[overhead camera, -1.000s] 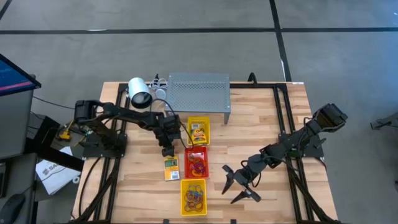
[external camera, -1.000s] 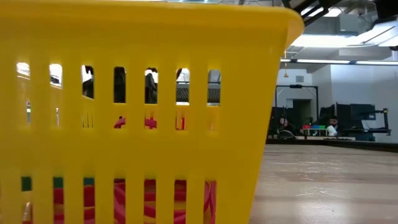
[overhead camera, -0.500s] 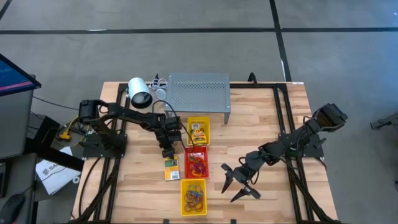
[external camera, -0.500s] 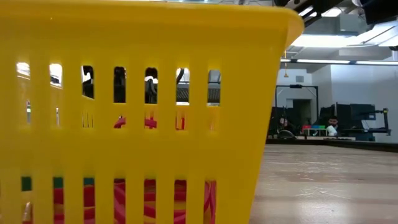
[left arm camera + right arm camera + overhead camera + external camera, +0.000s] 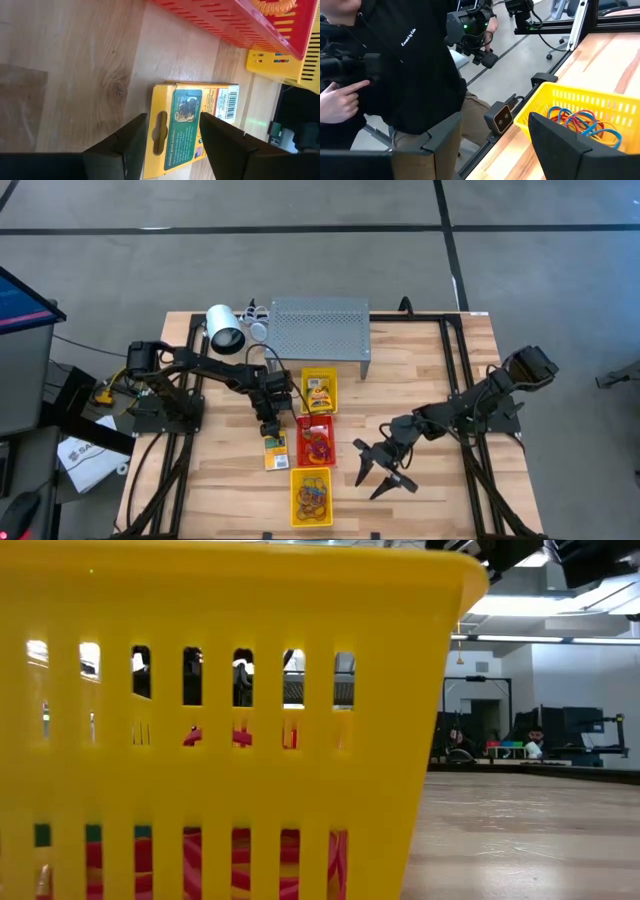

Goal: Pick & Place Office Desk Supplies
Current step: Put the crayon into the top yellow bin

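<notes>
A yellow card packet [image 5: 275, 449] with a green picture lies flat on the wood, left of the red tray [image 5: 317, 442]. My left gripper [image 5: 172, 120] is open just above the packet's [image 5: 192, 125] hang-hole end, one finger on either side, not touching. It sits at the packet's far end in the high view [image 5: 268, 425]. My right gripper [image 5: 383, 473] is open and empty over bare wood right of the trays. Its wrist view faces the near yellow tray [image 5: 580, 112] of coloured rubber bands [image 5: 582, 122]. Another packet lies in the far yellow tray [image 5: 320, 391].
Three trays stand in a row, with the near yellow tray [image 5: 311, 495] filling the low view [image 5: 220, 720]. A white cylinder [image 5: 225, 332] and a perforated metal box [image 5: 320, 328] stand at the far edge. A person in black [image 5: 415, 65] stands past the table's near edge.
My right gripper has drifted a little toward the table's left and far side, staying open. The packet has stayed where it lay.
</notes>
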Tool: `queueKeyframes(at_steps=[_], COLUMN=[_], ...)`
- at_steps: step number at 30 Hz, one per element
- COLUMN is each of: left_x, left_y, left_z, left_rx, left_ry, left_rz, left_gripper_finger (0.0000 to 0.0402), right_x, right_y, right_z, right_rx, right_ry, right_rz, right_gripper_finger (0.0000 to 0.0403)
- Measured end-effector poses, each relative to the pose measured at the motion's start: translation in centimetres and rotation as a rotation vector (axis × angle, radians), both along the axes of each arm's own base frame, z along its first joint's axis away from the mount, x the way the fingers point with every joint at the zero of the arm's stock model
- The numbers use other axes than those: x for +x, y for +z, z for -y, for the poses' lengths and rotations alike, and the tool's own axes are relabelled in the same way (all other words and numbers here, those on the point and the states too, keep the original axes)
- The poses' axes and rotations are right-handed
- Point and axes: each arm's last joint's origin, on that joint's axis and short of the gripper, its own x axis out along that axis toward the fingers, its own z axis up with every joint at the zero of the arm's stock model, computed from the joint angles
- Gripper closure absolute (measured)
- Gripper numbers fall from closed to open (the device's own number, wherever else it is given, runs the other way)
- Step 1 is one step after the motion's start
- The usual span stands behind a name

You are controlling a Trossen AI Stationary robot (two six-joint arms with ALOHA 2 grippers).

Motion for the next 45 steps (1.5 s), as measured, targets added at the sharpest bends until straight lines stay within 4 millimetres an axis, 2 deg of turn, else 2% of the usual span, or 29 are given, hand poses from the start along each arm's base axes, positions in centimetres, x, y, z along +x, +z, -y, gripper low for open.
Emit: queueKeyframes(at_steps=[19, 33, 41, 45], left_x=[0.0, -0.1, 0.2, 0.4], left_y=[0.0, -0.1, -2.2, -2.5], left_z=[0.0, 0.0, -0.1, 0.0], left_rx=[0.004, 0.023, -0.069, -0.104], left_ry=[-0.008, -0.019, -0.03, -0.037], left_rz=[0.006, 0.004, -0.062, -0.045], left_gripper_finger=[0.0303, 0.0294, 0.0293, 0.0293], right_x=[0.0, 0.0, 0.0, 0.0], right_y=[0.0, 0.0, 0.0, -0.1], right_z=[0.0, 0.0, 0.0, 0.0], right_rx=[0.004, 0.005, 0.003, 0.004], right_ry=[0.012, 0.012, 0.012, 0.011], right_rz=[-0.002, -0.003, -0.008, -0.017], right_gripper_finger=[0.018, 0.018, 0.018, 0.018])
